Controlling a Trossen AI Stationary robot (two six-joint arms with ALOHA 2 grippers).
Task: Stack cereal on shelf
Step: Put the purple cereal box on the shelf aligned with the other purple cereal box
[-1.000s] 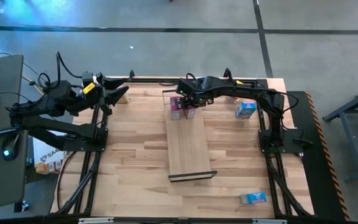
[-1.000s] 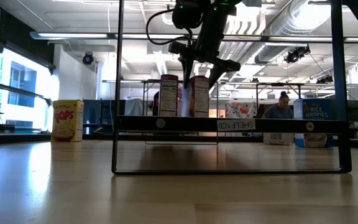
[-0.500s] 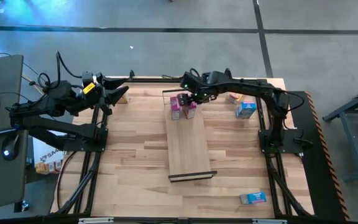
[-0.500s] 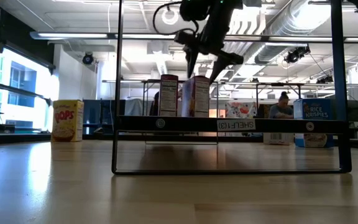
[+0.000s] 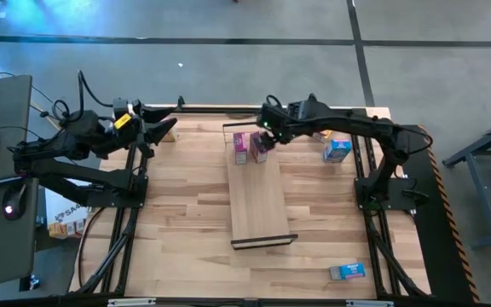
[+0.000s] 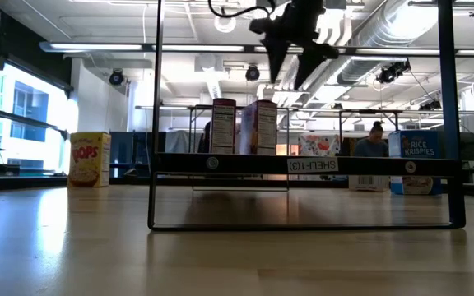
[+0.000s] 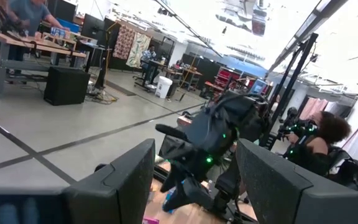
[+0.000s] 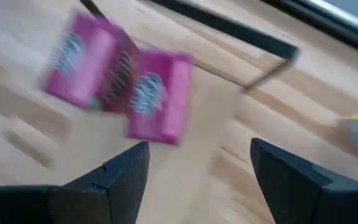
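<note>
1. The butcher-block table (image 5: 186, 205) spreads under both my arms, and the long pale shelf (image 5: 258, 200) lies down its middle, with a thin black frame at each end.
2. My right arm reaches in from the right side toward the shelf's far end. My right gripper (image 5: 270, 128) hangs above and just to the right of the two pink boxes, touching neither. Its fingers (image 8: 114, 177) are spread apart with nothing between them; in the low view the gripper (image 6: 296, 57) sits clearly higher than the box tops.
3. My left arm waits at the table's far left corner. My left gripper (image 5: 162, 130) sits there with its fingers (image 7: 123, 180) apart and empty.
4. The two pink cereal boxes (image 5: 250, 147) stand upright side by side on the shelf's far end, close together; in the wrist view they (image 8: 123, 84) look to be touching.
5. A light blue cereal box (image 5: 337, 150) stands on the table to the right of the shelf, well apart from it.
6. Another light blue box (image 5: 347, 271) lies flat near the table's near right corner.
7. A yellow cereal box (image 6: 90, 159) stands upright at the far left.
</note>
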